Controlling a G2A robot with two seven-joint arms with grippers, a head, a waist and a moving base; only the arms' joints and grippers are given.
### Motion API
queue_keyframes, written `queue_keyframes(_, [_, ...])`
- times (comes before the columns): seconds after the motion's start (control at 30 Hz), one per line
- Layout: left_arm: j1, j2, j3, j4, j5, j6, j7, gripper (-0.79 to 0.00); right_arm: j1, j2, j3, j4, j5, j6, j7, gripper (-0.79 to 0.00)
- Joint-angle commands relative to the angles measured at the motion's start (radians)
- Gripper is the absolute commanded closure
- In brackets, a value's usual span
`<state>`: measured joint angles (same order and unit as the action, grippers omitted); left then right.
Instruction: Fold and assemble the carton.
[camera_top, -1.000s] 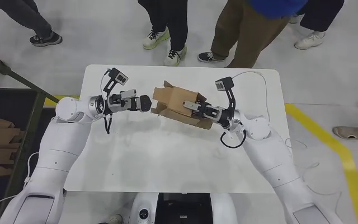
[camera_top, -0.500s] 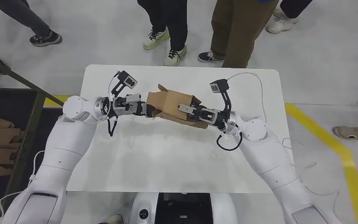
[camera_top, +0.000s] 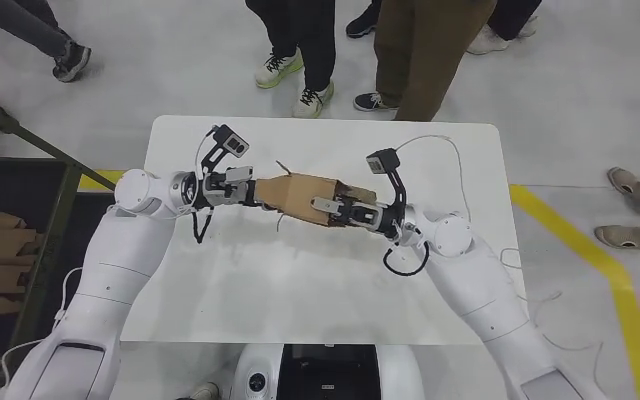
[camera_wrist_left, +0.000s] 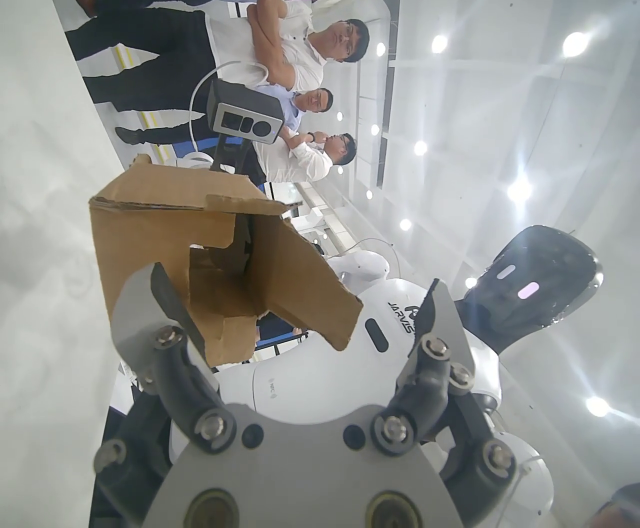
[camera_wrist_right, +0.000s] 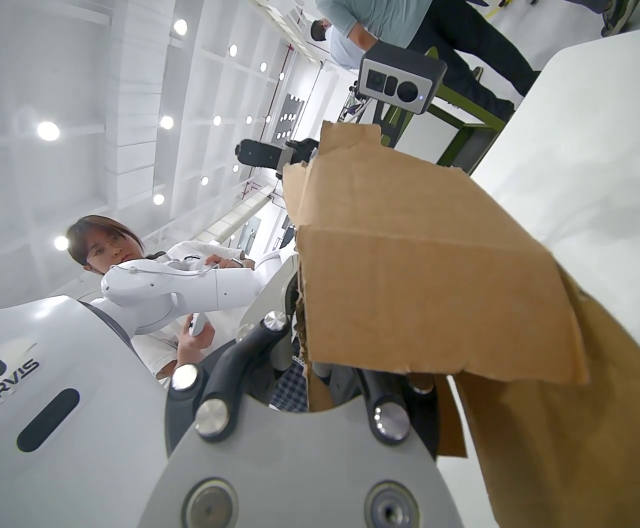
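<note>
While carton (camera_top: 300, 188) hides its tips, right end effector (camera_top: 325, 206) clamps it, left end effector (camera_wrist_left: 295, 277) apart.

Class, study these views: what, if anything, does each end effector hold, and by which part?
The right end effector grips the carton by a panel's edge. The left end effector, open around a flap, holds nothing.

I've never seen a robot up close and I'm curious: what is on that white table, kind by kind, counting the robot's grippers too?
carton: 1
grippers: 2, the left gripper and the right gripper
table: 1
Total: 4
</note>
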<state>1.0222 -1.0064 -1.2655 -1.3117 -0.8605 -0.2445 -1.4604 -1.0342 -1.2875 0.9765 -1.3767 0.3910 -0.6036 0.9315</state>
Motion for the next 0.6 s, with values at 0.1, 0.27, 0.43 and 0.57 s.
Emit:
queue_keyframes(0.1, [-0.003,-0.002,0.002,-0.005,0.005,-0.002,0.003,-0.785,0.0,-0.002,-0.012,-0.003,0.003,0.004,0.006,0.0])
queue_keyframes(0.27, [-0.01,-0.005,0.007,-0.004,0.011,-0.003,0.002,-0.785,0.0,-0.004,-0.019,0.003,0.009,0.004,0.006,0.0])
queue_keyframes(0.43, [-0.015,-0.007,0.009,-0.001,0.016,-0.003,0.002,-0.785,0.004,-0.006,-0.019,0.015,0.016,0.001,-0.007,0.0])
queue_keyframes(0.57, [-0.019,-0.008,0.007,0.007,0.02,0.0,0.001,-0.785,0.009,-0.006,-0.015,0.027,0.02,0.0,-0.012,0.0])
